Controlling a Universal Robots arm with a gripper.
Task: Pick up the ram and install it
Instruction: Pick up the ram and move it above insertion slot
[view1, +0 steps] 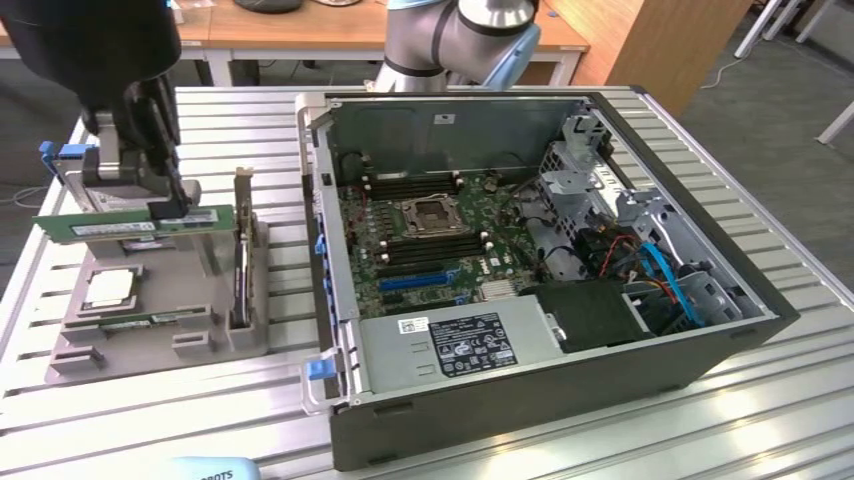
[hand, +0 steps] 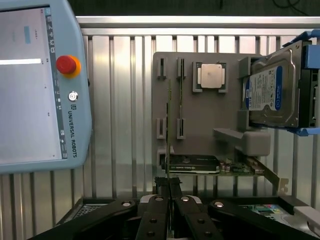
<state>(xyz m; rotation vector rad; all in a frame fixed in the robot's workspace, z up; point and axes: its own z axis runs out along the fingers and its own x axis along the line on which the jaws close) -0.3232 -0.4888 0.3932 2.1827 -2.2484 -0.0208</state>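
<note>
**Now: ram pinched in the air, a tall card close by**

The gripper is closed narrow on the ram, holding it by its upper edge. The ram hangs level at 9 o'clock in the exterior view, above the tray and apart from it. In the wrist view it runs edge-on, a thin line out from the fingertips.

Risks, as I judge them:
- The grip sits a little off the ram's middle, so the longer end could sag or pivot in a fast swing.
- The fingers look hard and smooth and the board is thin and slick, so a slip is possible.
- The card stands upright just at 3 o'clock of the ram. A low sideways move toward the case could clip it.
- The case wall rises between the tray and the slots. Crossing too low would strike its rim.
- The slots are narrow black channels, so a tilted ram would jam or miss.

Materials and shapes:
- The ram is a long, flat green board with a white label and small black chips.
- The tray is matte grey plastic with moulded pockets. It holds a square silver CPU and 1 more stick standing on its long edge.
- The table is ribbed, shiny metal slats.
- The case is a dark sheet-metal box, open on top.
</note>
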